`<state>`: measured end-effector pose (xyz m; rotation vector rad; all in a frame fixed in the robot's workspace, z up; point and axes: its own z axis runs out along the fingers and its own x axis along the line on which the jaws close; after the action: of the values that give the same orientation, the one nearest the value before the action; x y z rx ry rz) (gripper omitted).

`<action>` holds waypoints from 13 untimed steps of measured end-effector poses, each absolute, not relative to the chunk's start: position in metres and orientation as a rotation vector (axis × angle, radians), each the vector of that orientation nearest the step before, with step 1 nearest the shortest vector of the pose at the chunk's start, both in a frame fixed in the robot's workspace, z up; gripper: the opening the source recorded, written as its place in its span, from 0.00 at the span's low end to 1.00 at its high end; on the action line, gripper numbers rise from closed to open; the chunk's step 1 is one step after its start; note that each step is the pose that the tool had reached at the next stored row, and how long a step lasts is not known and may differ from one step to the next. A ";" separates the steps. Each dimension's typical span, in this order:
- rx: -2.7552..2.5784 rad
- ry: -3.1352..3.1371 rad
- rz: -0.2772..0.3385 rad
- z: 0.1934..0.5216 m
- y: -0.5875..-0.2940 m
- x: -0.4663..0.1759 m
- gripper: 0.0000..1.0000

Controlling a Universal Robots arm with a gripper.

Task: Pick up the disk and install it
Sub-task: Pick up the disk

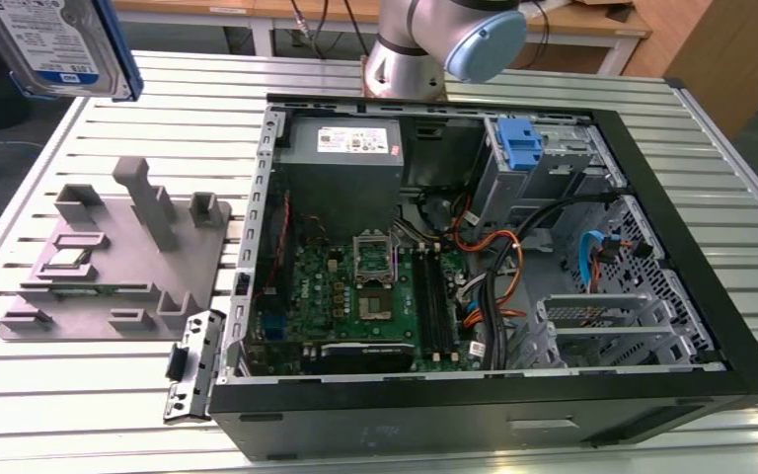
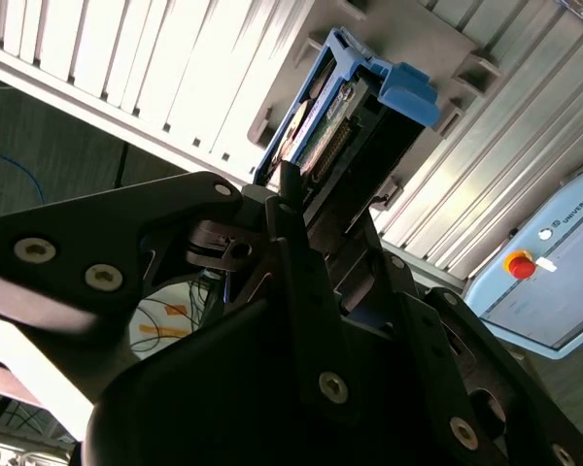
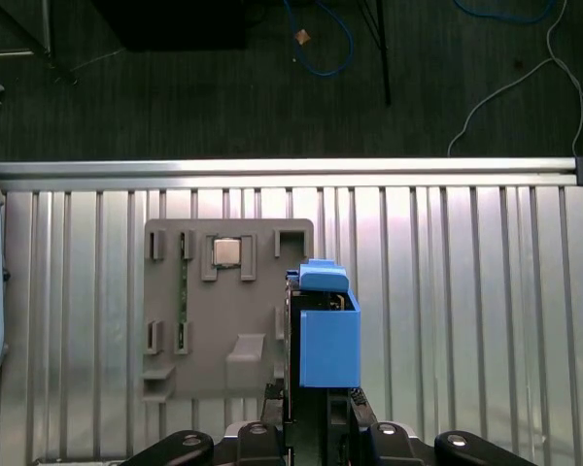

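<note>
Far on the exterior view's left, the disk (image 1: pixel 50 44) is up in the air above the table (image 1: pixel 37 395), label facing the camera, a blue rail (image 1: pixel 121 49) down its edge. Below it sits the grey fixture (image 1: pixel 103 259), well clear of the disk. Moving right, the open case (image 1: pixel 695 286) lies on its side on the slats. Inside it, the power supply (image 1: pixel 342 141) is at the back and the board (image 1: pixel 352 296) is in front of that. The arm (image 1: pixel 438 39) rises behind the case's far wall. Further right, a lone blue latch (image 1: pixel 520 148) sits in the bay area.

In the second wrist view, the gripper (image 2: pixel 325 209) has the disk (image 2: pixel 345 131). The black fingers (image 2: pixel 296 252) are closed against its two flat faces, open no wider than the drive is thick. The drive sticks straight out past the tips, connector edge and blue rail (image 2: pixel 408 92) showing.

In the first wrist view the disk (image 3: pixel 327 340) is seen edge-on, clamped in the gripper (image 3: pixel 316 427). It hangs over the slats beside the fixture (image 3: pixel 223 301) and overlaps the fixture's edge.
</note>
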<state>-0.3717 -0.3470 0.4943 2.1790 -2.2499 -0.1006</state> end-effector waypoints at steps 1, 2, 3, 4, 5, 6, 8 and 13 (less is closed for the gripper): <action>2.179 -2.250 -0.101 0.494 -0.347 -0.372 0.35; 2.179 -2.250 -0.101 0.494 -0.347 -0.371 0.35; 2.179 -2.250 -0.101 0.494 -0.347 -0.371 0.35; 2.179 -2.250 -0.101 0.494 -0.347 -0.371 0.35; 2.179 -2.250 -0.101 0.494 -0.347 -0.371 0.35; 2.179 -2.250 -0.101 0.494 -0.347 -0.371 0.35; 2.179 -2.250 -0.101 0.494 -0.347 -0.370 0.35; 2.179 -2.250 -0.101 0.494 -0.347 -0.366 0.35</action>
<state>-0.3660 -0.3470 0.4942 2.1791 -2.2499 -0.1006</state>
